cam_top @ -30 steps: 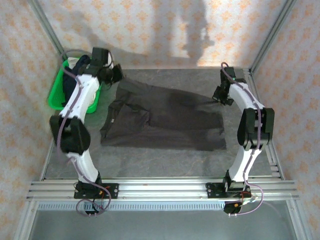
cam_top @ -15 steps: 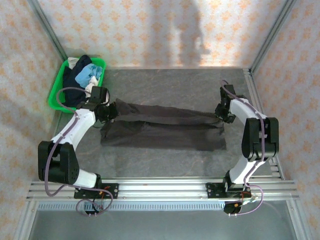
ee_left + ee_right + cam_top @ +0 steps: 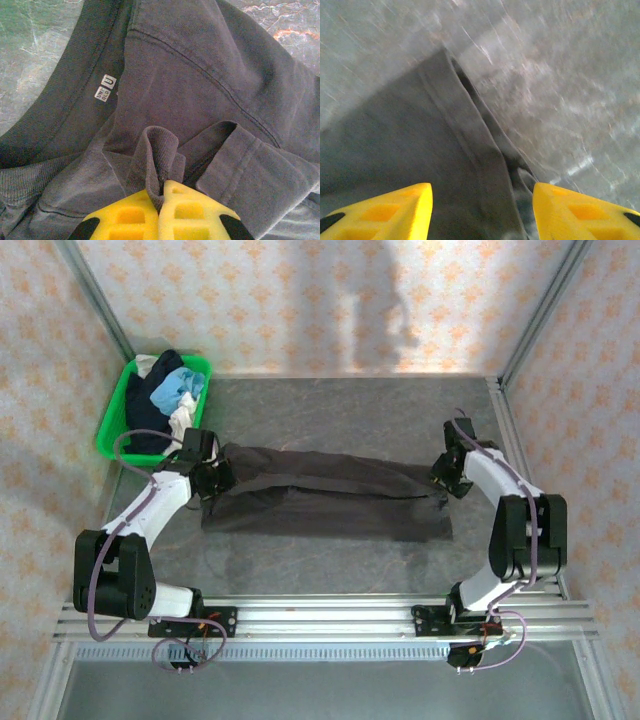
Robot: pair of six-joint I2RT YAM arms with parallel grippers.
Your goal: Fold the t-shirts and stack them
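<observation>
The dark brown-grey t-shirt lies folded lengthwise across the middle of the table. My left gripper sits at its left, collar end. In the left wrist view that gripper is shut on a pinch of the shirt's ribbed cloth, beside the collar with its white label. My right gripper hovers at the shirt's right end. In the right wrist view it stands open above the hem, with nothing between its yellow fingers. Navy, cream and light blue t-shirts are piled in the basket.
The green plastic basket stands at the back left corner of the table. Metal frame posts and rails border the grey table on both sides and along the near edge. Bare tabletop lies behind the shirt and in front of it.
Both arms pulled the shirt's far edge toward the near side, folding it into a long band. The right gripper then opened and let go of the hem. The left one stays shut.
</observation>
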